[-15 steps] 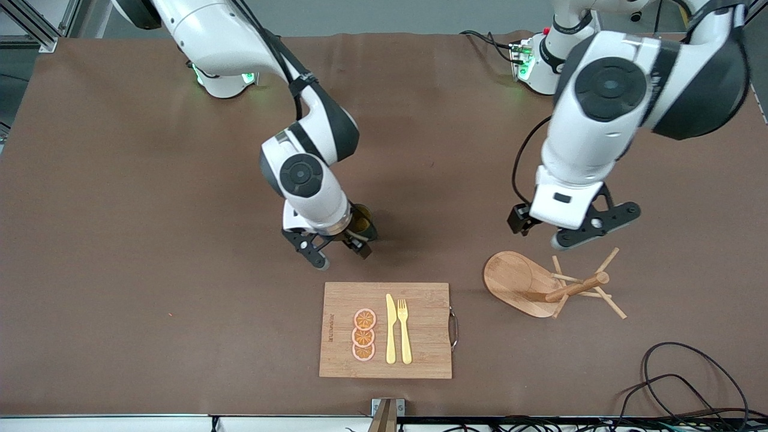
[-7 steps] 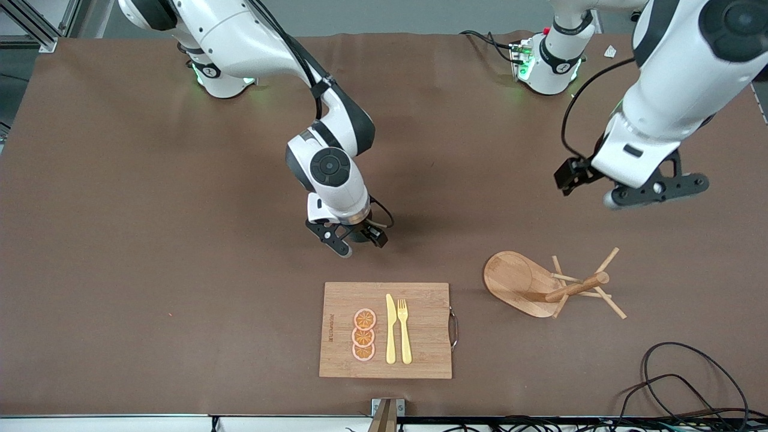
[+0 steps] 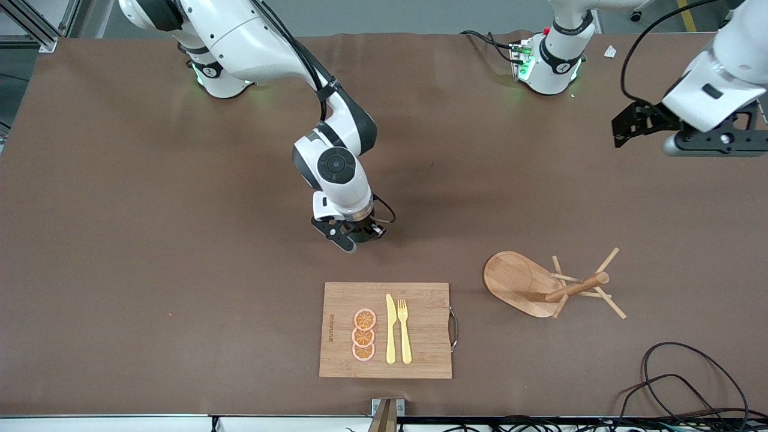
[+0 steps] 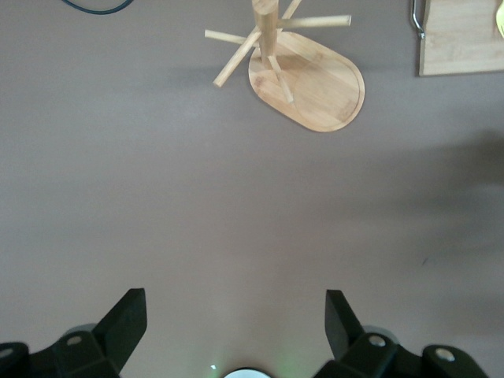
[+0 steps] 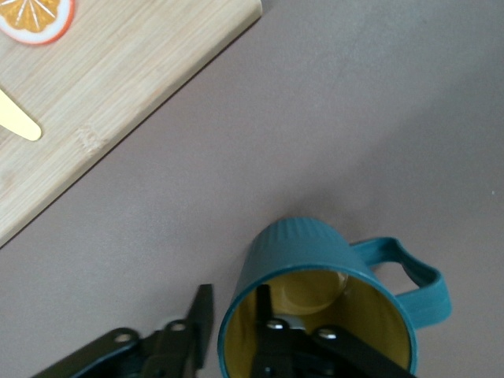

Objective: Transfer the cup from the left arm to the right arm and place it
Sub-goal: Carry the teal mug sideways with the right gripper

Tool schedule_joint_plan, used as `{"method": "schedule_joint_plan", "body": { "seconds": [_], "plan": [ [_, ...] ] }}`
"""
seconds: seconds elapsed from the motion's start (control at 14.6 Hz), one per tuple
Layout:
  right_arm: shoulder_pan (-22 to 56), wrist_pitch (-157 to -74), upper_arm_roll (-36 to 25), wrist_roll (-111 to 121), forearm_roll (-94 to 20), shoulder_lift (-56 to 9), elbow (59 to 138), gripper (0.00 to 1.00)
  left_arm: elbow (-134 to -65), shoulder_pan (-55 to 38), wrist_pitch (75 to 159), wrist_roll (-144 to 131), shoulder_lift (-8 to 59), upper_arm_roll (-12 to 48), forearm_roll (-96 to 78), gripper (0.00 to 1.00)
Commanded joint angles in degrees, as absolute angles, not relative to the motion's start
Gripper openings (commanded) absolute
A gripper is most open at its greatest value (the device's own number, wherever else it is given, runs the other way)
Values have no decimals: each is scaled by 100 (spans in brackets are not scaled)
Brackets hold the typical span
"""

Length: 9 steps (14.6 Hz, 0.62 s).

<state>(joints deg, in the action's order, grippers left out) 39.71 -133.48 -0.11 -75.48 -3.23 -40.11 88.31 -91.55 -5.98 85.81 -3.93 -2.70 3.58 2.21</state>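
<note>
The dark teal cup [image 5: 315,315], with ribbed sides, one handle and a tan-orange inside, stands upright on the brown table, farther from the front camera than the cutting board. My right gripper [image 5: 236,303] is low over it and straddles its wall, one finger inside and one outside. Both fingers stand a little off the wall, and the gripper is closing. In the front view the right gripper [image 3: 355,235] hides the cup. My left gripper [image 3: 714,141] is open and empty, raised over the left arm's end of the table. It also shows in the left wrist view [image 4: 236,303].
A bamboo cutting board [image 3: 420,330] with orange slices, a knife and a fork lies near the table's front edge. A wooden mug tree [image 3: 540,282] stands upright toward the left arm's end. Black cables [image 3: 690,384] lie at the front corner.
The left arm has swung up and away from over the mug tree toward its end of the table. The right gripper has lowered over the cup and turned slightly.
</note>
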Motion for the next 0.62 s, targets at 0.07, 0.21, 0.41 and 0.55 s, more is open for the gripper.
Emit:
{"method": "schedule_joint_plan", "body": {
  "seconds": [0.07, 0.21, 0.41, 0.55],
  "plan": [
    [3789, -13141, -26, -7164, -264, -3850, 8886, 0, -9194, -633, 8586, -237, -325, 360, 202, 100],
    [3526, -12825, -79, -6666, -203, -3754, 8851, 0, -9001, -615, 8587, -359, -255, 352, 211, 100],
    [3139, -12341, -333, -5944, -18, -3578, 8745, 1, -8991, -589, 8587, -308, -246, 378, 194, 100],
    [2832, -12200, -457, -5356, 18, -3428, 8772, 1, -8983, -580, 8587, -325, -246, 395, 193, 100]
  ]
}}
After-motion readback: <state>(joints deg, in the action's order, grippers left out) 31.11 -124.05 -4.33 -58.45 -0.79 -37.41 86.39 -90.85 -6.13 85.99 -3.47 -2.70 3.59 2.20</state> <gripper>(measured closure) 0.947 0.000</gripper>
